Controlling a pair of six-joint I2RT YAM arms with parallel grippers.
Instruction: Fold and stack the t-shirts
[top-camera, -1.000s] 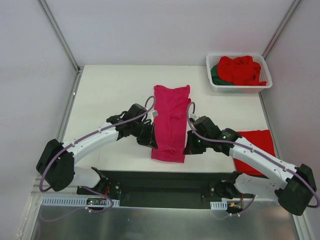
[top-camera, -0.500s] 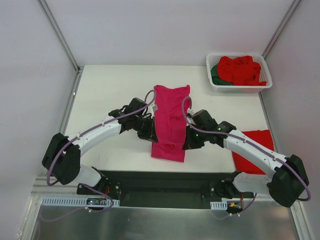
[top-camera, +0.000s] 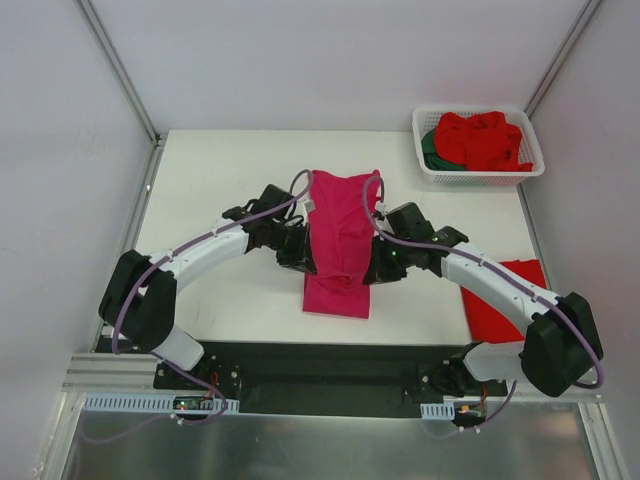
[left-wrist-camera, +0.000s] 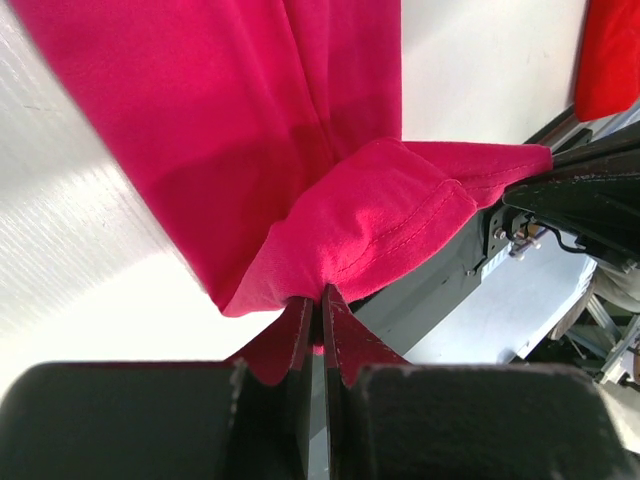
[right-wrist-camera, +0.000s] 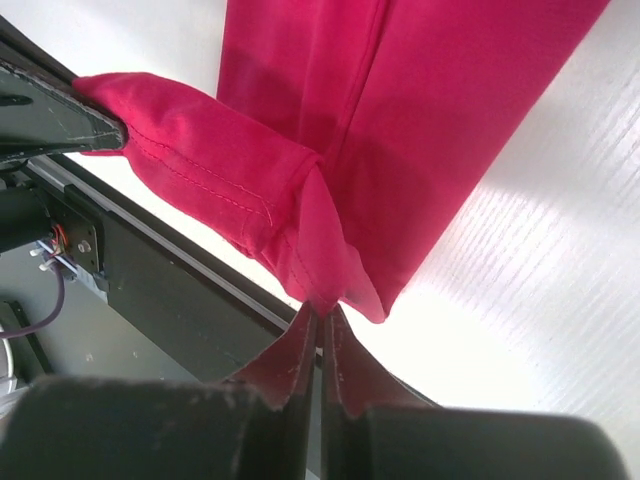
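Note:
A magenta-pink t-shirt (top-camera: 340, 235) lies as a long narrow strip down the middle of the table, its near end lifted and doubled back. My left gripper (top-camera: 308, 262) is shut on that lifted hem at its left corner (left-wrist-camera: 318, 290). On the right corner, my right gripper (top-camera: 372, 272) is shut too, pinching the cloth (right-wrist-camera: 322, 300). The raised hem (left-wrist-camera: 400, 210) sags between the two grippers above the flat part of the shirt (right-wrist-camera: 420, 110). A folded bright red t-shirt (top-camera: 505, 300) lies flat at the right, partly under my right arm.
A white slotted basket (top-camera: 478, 172) stands at the back right, holding crumpled red t-shirts (top-camera: 483, 138) and a dark green one (top-camera: 430, 148). The black base rail (top-camera: 330, 365) runs along the near table edge. White walls enclose the table.
Both grippers have carried the shirt's near hem up and away from the near edge, toward the far end. The arms have stretched further over the table.

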